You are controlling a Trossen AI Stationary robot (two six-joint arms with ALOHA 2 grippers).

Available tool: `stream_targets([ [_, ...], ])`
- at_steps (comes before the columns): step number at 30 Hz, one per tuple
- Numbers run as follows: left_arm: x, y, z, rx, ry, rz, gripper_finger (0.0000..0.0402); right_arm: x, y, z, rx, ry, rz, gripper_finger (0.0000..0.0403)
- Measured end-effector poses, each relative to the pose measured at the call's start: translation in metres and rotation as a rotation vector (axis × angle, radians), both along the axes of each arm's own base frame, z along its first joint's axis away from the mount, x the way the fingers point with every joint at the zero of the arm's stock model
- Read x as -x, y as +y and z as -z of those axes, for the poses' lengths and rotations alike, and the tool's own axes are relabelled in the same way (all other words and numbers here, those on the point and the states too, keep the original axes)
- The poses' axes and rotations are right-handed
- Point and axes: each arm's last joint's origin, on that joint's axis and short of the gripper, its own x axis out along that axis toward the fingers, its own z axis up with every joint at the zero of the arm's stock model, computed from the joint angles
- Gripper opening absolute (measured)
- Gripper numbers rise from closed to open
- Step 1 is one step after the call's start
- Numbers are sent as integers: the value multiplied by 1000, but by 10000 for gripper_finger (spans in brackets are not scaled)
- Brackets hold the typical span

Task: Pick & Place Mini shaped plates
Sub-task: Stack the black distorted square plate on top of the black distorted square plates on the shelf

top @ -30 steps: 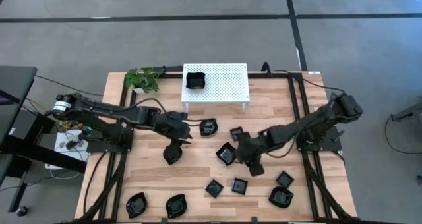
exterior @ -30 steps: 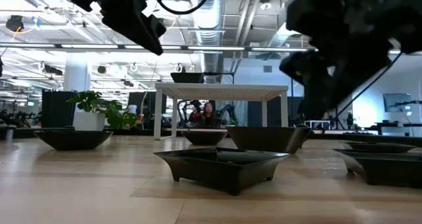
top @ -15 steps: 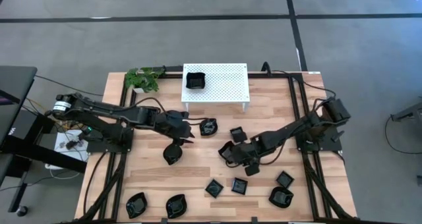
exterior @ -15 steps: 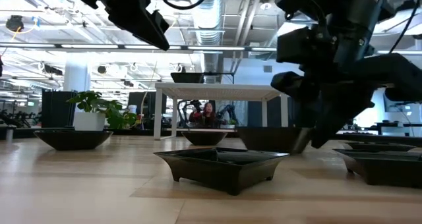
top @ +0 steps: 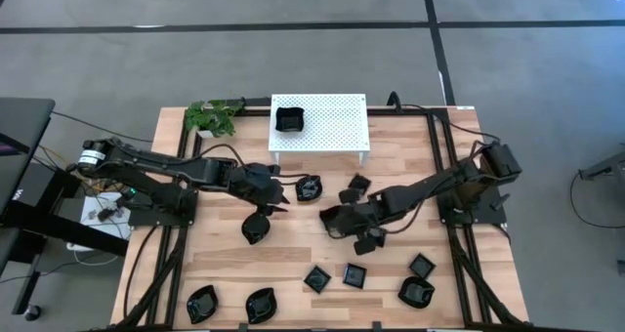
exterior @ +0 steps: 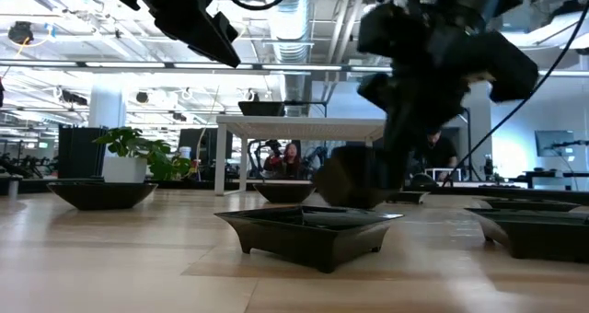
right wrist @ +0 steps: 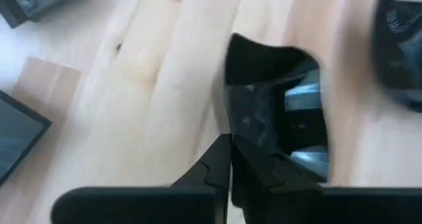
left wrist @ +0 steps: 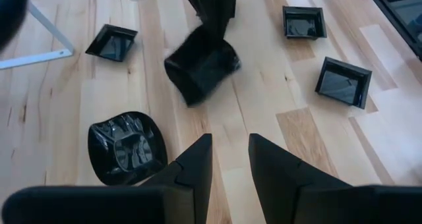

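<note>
1. High view: your right gripper reaches mid-tabletop and holds a plate. Other plates lie scattered around it, and one sits on the rack.
2. Low view: that plate hangs tilted just above the wood. It's probably light, stiff and chippable.
3. Left wrist view: your left gripper hovers, fingers apart, empty.
4. Right wrist view: your fingers are clamped on the rim. The glaze looks slippery, so keep pinching the wall.
</note>
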Motion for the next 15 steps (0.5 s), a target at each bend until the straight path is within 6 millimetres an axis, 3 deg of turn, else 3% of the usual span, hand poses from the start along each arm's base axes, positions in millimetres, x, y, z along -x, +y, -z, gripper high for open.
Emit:
stream_targets([
  [7,9,1,-9,-9,-18,-10,102,-13,-12,-48,18,-162,19,7],
  [15,47,8,-46,-71,-145,-103,102,-13,-35,-108,83,-371,133,2],
])
